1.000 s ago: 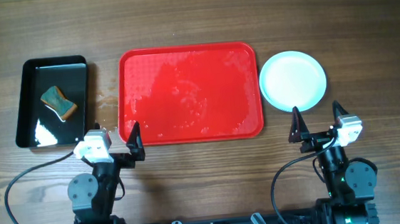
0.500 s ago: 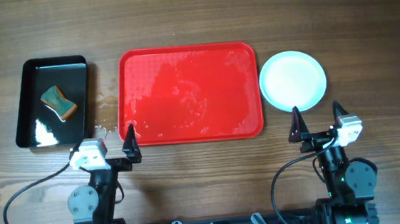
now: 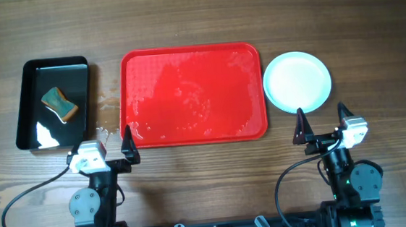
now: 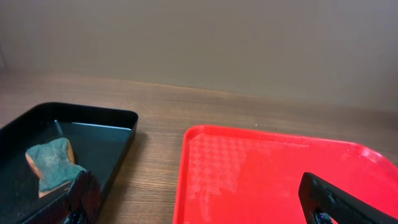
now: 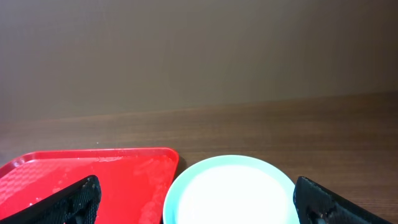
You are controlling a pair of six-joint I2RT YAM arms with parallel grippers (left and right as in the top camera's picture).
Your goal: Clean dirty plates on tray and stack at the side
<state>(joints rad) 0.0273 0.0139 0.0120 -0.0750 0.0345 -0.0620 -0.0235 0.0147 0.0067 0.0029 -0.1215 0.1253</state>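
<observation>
Plates (image 3: 297, 82) piled right of tray (image 3: 191, 93); tray bare, wet: cleaning likely finished. Sponge (image 3: 59, 104) parked in black tray (image 3: 33, 76). Left pincer (image 3: 108, 139), right pincer (image 3: 321, 115) released, empty, clear of work.

Number of plates (image 3: 297, 82) in the stack: not determinable; near rim cut by the bottom edge in right wrist view. Left wrist view: tray (image 4: 261, 180) cut off bottom and right, black tray (image 4: 93, 110) left and bottom; sponge (image 4: 50, 160) partly hidden behind left end effector finger (image 4: 84, 196).
</observation>
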